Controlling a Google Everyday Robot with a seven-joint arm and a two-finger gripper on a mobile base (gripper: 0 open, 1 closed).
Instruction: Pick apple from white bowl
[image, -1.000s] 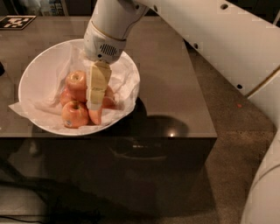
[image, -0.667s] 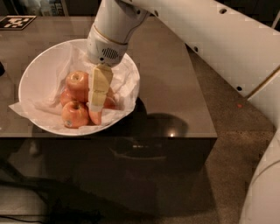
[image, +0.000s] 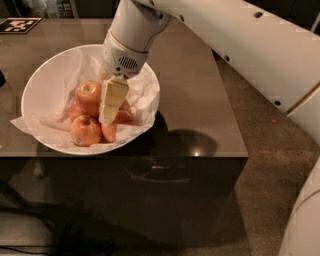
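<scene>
The white bowl (image: 37, 85) stands on the dark table near its front left edge, lined with crumpled white paper (image: 145, 95). Several red-orange apples lie in it: one at the back (image: 89, 91), one at the front left with a small sticker (image: 85, 130), and others partly hidden under the gripper (image: 111, 107). The gripper reaches down from the white arm into the middle of the bowl, among the apples. Its cream tip ends just above a small apple (image: 109, 132) at the bowl's front. Whether it holds any apple does not show.
The dark table (image: 200, 100) ends at a front edge just below the bowl and a right edge beside the brown carpet (image: 270, 165). A black-and-white marker tag (image: 17, 25) lies at the table's back left. The white arm (image: 240, 45) crosses the upper right.
The gripper's wrist has shifted slightly to the right over the bowl. The apples and the bowl have not visibly moved.
</scene>
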